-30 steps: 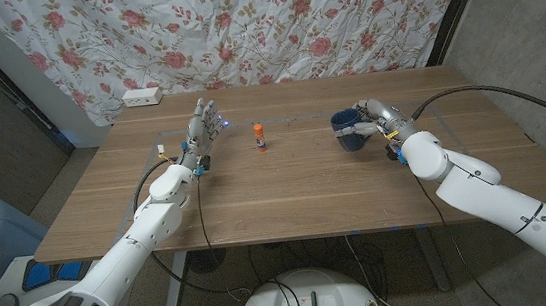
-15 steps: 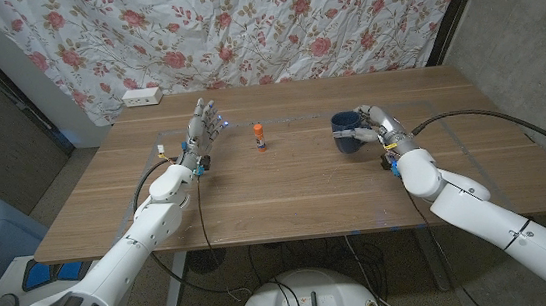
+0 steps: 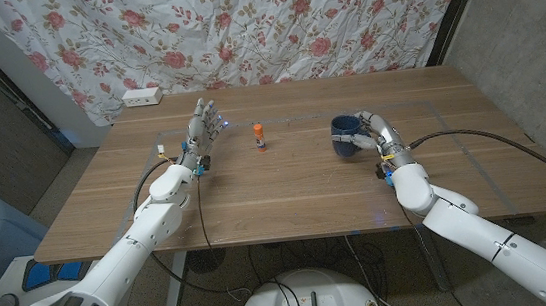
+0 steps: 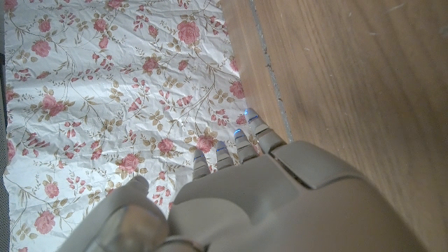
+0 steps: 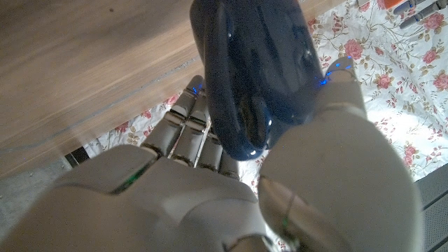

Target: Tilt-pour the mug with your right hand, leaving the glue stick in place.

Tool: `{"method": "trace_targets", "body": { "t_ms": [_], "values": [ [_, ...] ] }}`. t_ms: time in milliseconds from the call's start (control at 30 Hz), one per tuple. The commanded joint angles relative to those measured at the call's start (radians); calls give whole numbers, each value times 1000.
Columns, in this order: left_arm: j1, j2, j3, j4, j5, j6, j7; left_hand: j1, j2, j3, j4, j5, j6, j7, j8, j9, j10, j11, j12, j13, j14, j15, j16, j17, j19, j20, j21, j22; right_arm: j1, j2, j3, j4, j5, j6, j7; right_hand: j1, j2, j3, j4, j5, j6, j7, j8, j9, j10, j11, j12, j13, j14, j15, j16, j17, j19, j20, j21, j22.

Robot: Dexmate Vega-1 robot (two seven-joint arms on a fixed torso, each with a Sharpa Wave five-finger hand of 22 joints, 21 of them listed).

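right hand [image 3: 376, 135] grips the dark blue mug [image 3: 344, 132], fingers wrapped around its side toward the table's right edge; in the right wrist view the mug [image 5: 255, 70] sits against the palm with the thumb [image 5: 336, 133] pressed along its wall and the other fingers [image 5: 183, 119] curled behind it. whether the mug's base touches the wooden table [image 3: 287, 197] or is lifted off it, cannot tell. mug sits in the far right part of the table, well inside the right edge.

glue stick [image 3: 259, 137] stands upright, orange cap on top, near the middle of the far half, well apart from the mug and from both hands.

left hand [image 3: 203, 127] is up off the far left part of the table, holding nothing, fingers straight and apart, pointing toward the far edge; left wrist view shows the fingertips [image 4: 238, 140] reaching toward the floral curtain [image 4: 105, 91].

white power strip [image 3: 142, 97] lies at the far left corner.
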Motion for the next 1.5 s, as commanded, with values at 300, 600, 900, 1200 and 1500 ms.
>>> {"method": "trace_targets", "body": {
  "t_ms": [300, 600, 900, 1200, 1500],
  "values": [
    [-1, 0, 0, 1, 0, 0, 0, -3, 119, 6, 1, 4, -2, -7, 6, 3, -4, -4, 4, 5, 8, -3, 5, 5, 9, 0, 6, 3, 5, 49, -25, 111, -16, 108, -67, 175, 178, 18, 16, -2, 114, -116, 4, 4, 129, -128, -5, 4, 4, -167, 2, 5, 9, -128, 6, 3],
    [-1, 0, 0, 1, 0, 0, 0, -3, 119, 6, 1, 4, -2, -7, 7, 3, -4, -6, 4, 5, 7, -4, 5, 5, 9, -1, 6, 3, 3, 58, -30, 130, -12, 119, -72, 175, 175, 14, 18, -3, 110, -115, 3, 4, 125, -127, -10, 4, -5, -165, -3, 4, 8, -127, 7, 4],
    [0, 0, 0, 0, 0, 0, 0, -3, 119, 6, 1, 4, -2, -6, 7, 3, -4, -7, 4, 5, 8, -5, 5, 5, 8, 0, 6, 3, 7, 67, -34, 156, -9, 134, -77, 177, 173, 10, 18, -3, 110, -115, 2, 4, 123, -125, -15, 4, -13, -165, -6, 3, 5, -125, 6, 4],
    [0, 0, 0, 0, 0, 0, 0, -3, 119, 6, 1, 4, -3, -7, 6, 3, -3, -7, 4, 5, 8, -3, 5, 5, 9, -1, 6, 3, 9, 79, -36, 186, -2, 163, -89, 173, 171, 4, 22, -2, 102, -116, -1, 4, 116, -122, -23, 4, -24, -164, -13, 1, 0, -121, 5, 4],
    [0, 0, 0, 0, 0, 0, 0, -3, 119, 6, 1, 4, -3, -5, 6, 3, -3, -6, 4, 5, 8, -3, 5, 5, 9, 0, 6, 3, 9, 77, -38, 191, 8, 171, -76, 167, 165, -4, 24, -1, 80, -116, -10, 3, 96, -118, -37, 2, -41, -161, -23, -2, -9, -114, 2, 3]
  ]
}}
